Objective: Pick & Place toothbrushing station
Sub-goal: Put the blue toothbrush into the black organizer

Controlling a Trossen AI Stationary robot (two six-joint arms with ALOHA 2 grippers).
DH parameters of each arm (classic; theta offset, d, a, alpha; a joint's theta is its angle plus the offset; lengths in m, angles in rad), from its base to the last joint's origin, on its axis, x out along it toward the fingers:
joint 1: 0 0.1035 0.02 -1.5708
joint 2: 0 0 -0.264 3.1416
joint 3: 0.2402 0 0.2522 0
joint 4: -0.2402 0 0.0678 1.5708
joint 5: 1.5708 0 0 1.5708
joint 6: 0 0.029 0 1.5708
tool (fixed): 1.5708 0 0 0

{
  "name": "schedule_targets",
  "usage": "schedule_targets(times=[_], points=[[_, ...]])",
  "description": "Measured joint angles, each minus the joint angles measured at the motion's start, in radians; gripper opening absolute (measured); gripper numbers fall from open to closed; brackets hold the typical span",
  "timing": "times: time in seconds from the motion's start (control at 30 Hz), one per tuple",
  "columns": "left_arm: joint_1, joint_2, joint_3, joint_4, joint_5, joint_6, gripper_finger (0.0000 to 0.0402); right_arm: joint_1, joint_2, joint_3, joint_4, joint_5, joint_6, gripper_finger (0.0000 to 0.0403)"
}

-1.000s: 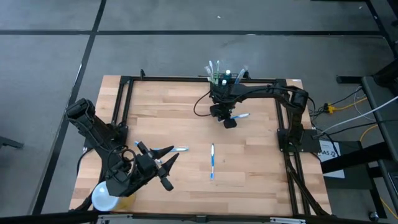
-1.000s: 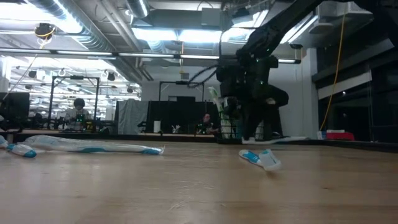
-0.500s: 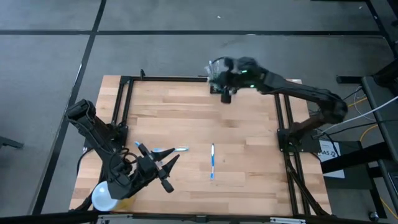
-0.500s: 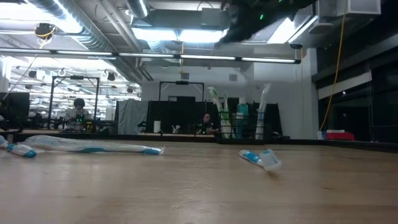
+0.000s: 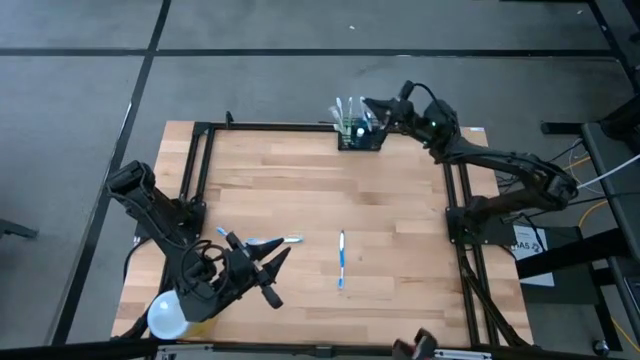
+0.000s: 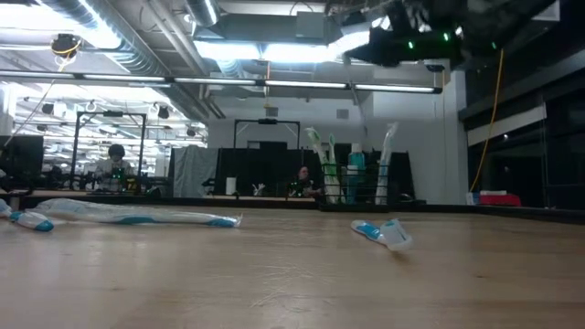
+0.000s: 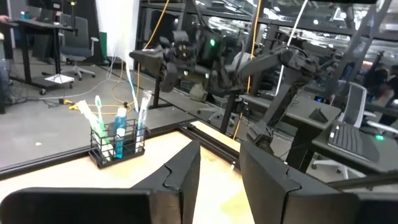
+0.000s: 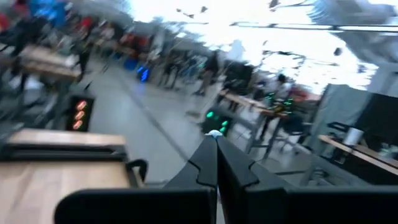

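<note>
Two toothbrushes are lying well short of the rack; left end effector, fingers apart, is well above them; right end effector, together, is hanging above the rack.

An open-plan lab: exposed ceiling ducts, strip lights, desks, office chairs.

A small black wire rack holds white, green and blue brushes on a pale striped wooden tabletop, beside a white-and-blue plastic toothbrush.
</note>
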Motion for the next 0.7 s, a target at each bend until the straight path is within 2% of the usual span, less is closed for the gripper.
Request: schedule_targets(times=[0.07,0.2,0.33,0.5,0.7], points=[[0.009,0.0,0.0,0.0,0.0,-0.009,0.0108,-0.04,0.019,-0.068,0.13,0.02,0.035,0.0],[0.018,0.0,0.0,0.0,0.0,-0.027,0.0108,-0.111,0.032,-0.15,0.271,0.032,0.062,0.0],[0.029,0.0,0.0,-0.001,0.0,-0.04,0.0108,-0.152,0.051,-0.149,0.295,0.018,0.036,0.0],[0.05,0.0,0.0,-0.002,0.0,-0.04,0.0108,-0.192,0.132,-0.143,0.33,-0.009,0.06,0.0],[0.059,0.0,0.0,-0.002,0.01,-0.04,0.0108,-0.22,0.237,-0.143,0.486,-0.028,0.113,0.0]])
